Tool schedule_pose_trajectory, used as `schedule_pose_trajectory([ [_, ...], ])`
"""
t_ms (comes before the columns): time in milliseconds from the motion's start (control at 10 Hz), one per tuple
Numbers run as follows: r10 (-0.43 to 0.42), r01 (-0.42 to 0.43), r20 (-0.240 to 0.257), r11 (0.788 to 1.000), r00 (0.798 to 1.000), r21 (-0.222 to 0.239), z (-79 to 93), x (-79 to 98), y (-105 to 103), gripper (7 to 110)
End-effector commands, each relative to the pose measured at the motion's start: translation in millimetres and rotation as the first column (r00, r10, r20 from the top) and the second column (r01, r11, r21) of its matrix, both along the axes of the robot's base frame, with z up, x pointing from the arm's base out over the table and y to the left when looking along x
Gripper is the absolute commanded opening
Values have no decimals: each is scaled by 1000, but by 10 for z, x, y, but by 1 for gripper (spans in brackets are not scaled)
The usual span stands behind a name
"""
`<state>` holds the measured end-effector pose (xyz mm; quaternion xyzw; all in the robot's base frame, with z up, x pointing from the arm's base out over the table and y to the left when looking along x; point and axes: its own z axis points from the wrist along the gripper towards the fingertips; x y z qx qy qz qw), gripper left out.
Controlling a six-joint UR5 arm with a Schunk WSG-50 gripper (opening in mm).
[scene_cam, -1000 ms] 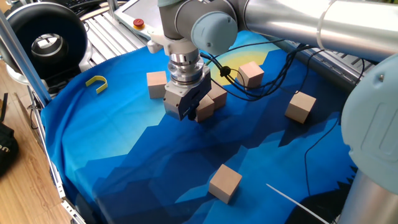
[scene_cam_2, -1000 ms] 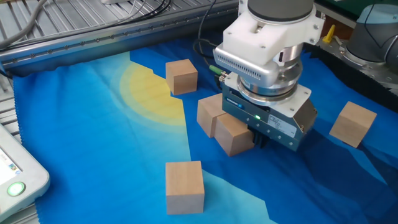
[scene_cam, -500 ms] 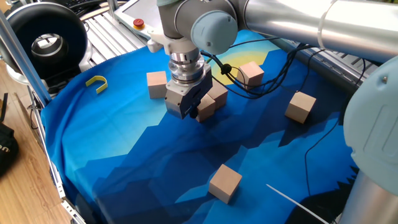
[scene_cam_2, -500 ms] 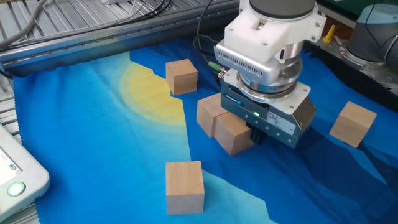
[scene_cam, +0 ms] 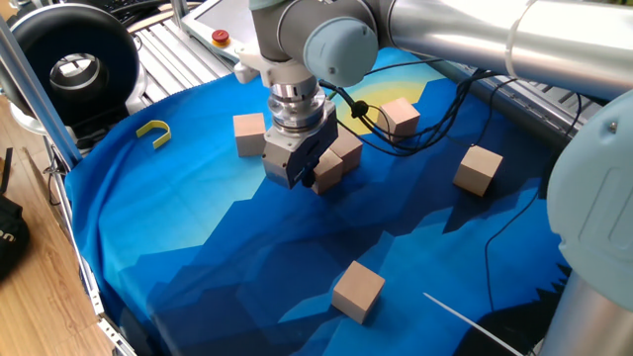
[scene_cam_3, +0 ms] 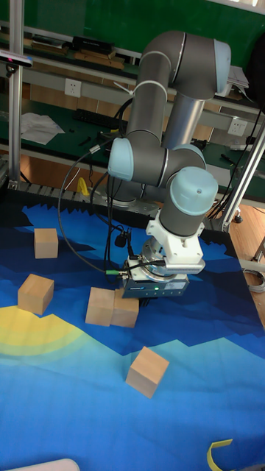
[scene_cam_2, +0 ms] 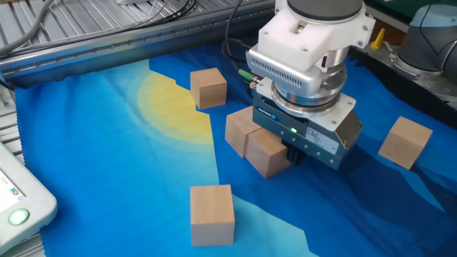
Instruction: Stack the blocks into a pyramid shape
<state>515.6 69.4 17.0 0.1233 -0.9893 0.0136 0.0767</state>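
The bench [scene_cam: 198, 257], covered by a blue cloth with a yellow sun patch, carries every block at cloth level; nothing is stacked on anything yet, so the pyramid is at its very start.

The arm [scene_cam_3: 165, 158] reaches down over the middle of the cloth. Its hand [scene_cam_2: 298, 153] sits low, right against the nearer block of the pair [scene_cam_2: 267, 153]. The dark fingertips show below the casing, and the fingers are closed, not clamped on that block.

That pair of blocks is the only sign of progress: the second block of the pair [scene_cam_2: 240, 130] touches the first, side by side, which looks like the beginning of a bottom row. By my reading the current step is setting or nudging this second base block into line.

Four blocks lie loose and well apart from the pair. One is the block on the sun patch [scene_cam_2: 208, 88]. Another is the block at the front [scene_cam_2: 212, 213], nearest the camera in the other fixed view. A third is the block by the cables [scene_cam_2: 405, 142], out to the side. The last is the block near the hook [scene_cam: 249, 133].

Left to do, as I judge it: a third base block, two above, one on top.

The small yellow hook [scene_cam: 154, 131] lies apart near the cloth's edge and plays no part.
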Motion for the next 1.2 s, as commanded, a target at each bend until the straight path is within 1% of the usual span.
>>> schedule_pose_trajectory([
  [0,-7,7,-4,1000,1000,9,3,-8,21,7],
  [300,-16,16,-3,1000,1000,19,-16,-7,48,7],
  [400,-44,44,6,997,999,61,-17,33,162,7],
  [500,-60,59,7,995,998,76,7,70,213,7],
  [600,-84,81,22,991,996,103,44,165,303,7],
  [700,-112,103,57,986,992,134,112,338,375,7],
  [800,-122,104,95,979,988,175,246,563,408,7],
  [900,-127,102,101,969,987,225,402,688,462,7],
  [1000,-140,105,139,966,980,235,521,846,410,7],
  [1100,-128,76,210,968,969,238,599,1074,286,7],
])
